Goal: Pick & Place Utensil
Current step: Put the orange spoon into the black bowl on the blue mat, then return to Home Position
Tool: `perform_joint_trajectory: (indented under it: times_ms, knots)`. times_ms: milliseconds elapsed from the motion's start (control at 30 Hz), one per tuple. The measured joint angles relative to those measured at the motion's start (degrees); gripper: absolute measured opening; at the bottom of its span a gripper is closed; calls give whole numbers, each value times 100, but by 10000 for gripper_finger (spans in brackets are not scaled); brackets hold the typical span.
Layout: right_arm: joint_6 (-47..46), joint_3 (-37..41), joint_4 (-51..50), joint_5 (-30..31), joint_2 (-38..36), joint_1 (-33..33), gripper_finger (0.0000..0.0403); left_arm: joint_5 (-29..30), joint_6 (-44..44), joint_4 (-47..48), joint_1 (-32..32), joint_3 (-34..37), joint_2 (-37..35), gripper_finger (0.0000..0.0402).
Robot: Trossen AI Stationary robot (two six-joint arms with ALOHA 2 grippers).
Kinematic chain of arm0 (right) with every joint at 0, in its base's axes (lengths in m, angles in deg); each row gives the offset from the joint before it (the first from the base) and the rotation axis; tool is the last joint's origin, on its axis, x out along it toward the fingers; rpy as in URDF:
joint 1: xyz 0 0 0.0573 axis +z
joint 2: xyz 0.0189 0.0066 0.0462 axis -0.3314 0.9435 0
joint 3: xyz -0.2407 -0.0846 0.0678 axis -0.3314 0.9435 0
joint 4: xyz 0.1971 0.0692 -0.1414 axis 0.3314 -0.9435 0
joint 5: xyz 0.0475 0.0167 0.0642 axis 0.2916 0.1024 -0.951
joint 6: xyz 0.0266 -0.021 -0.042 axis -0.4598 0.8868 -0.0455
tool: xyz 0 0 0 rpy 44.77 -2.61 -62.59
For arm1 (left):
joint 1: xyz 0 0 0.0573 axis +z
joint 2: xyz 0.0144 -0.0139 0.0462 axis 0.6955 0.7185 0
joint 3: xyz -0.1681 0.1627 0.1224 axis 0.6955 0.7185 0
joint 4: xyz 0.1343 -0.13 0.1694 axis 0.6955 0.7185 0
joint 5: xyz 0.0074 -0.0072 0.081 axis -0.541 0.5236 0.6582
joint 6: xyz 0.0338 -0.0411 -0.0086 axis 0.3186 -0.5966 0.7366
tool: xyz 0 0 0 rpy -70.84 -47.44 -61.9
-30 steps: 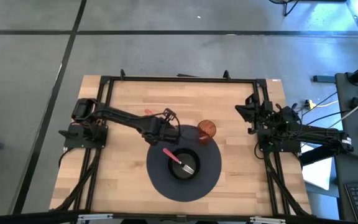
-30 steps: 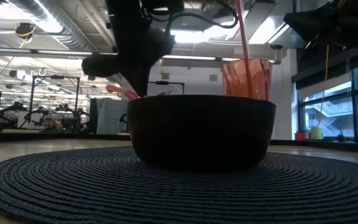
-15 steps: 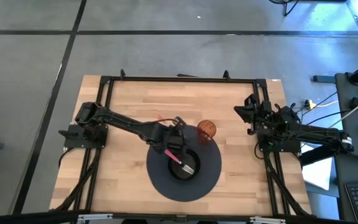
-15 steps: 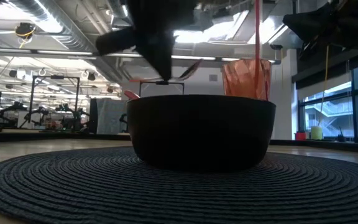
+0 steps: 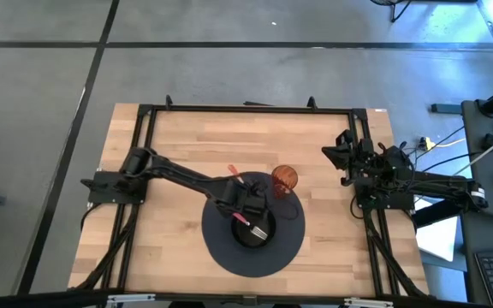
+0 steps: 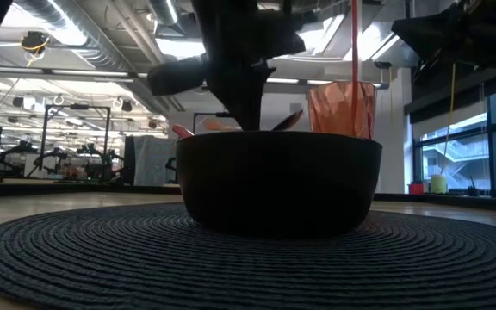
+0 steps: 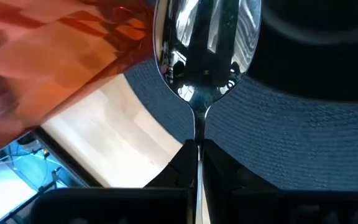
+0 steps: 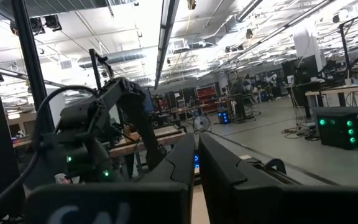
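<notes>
1. Jaws of my left gripper (image 7: 196, 163) are pressed together on the thin neck of a metal spoon (image 7: 205, 53), its shiny head sticking out ahead of them; holding it low on the stem keeps the head free to go in first.
2. Seen from above, that gripper (image 5: 248, 203) hangs over the back rim of the black bowl (image 5: 253, 229), so the spoon is in the air at the bowl's edge, not yet resting on anything.
3. Inside the bowl lies a fork with a pink handle (image 5: 255, 225), slanting across it; I judge any drop has to miss that handle.
4. Just beyond the bowl stands an orange cup (image 5: 285, 179) with a pink straw rising from it (image 6: 354, 52). It sits near my wrist, and I judge it the likeliest thing to be knocked if I swing that way.
5. The bowl sits on, and the cup at the back edge of, a round dark woven mat (image 5: 221, 248), which leaves a wide bare ring around the bowl on the near side.
6. Past the mat the wooden desk (image 5: 169, 248) is open on my side, inside its black frame.
7. My right gripper (image 5: 346, 156) waits at the desk's far right edge, well apart, its jaws nearly together on nothing.
</notes>
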Motion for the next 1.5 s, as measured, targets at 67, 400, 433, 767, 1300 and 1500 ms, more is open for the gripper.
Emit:
perform_joint_trajectory:
  times_ms: [67, 400, 433, 767, 1300, 1500]
  knots:
    - [3, 0, 0, 0, 0, 0, 23, -13, 6, -28, -35, 0, 42, 3]
    - [-5, 0, 0, 9, 0, 0, 23, -398, 259, -324, -320, -1, 75, 3]
    - [-9, 0, 0, 9, 0, 0, 23, -368, 301, -371, -345, -2, 117, 3]
    - [-46, 0, -44, -59, 0, 22, 23, 694, 1041, -307, -474, 0, 626, 3]
    - [-24, 0, 4, -88, 0, 203, 23, 1553, 1784, -540, -787, 0, 677, 37]
    - [-46, 0, -1, -90, -2, 203, 23, 1563, 1638, -542, -785, 0, 677, 60]
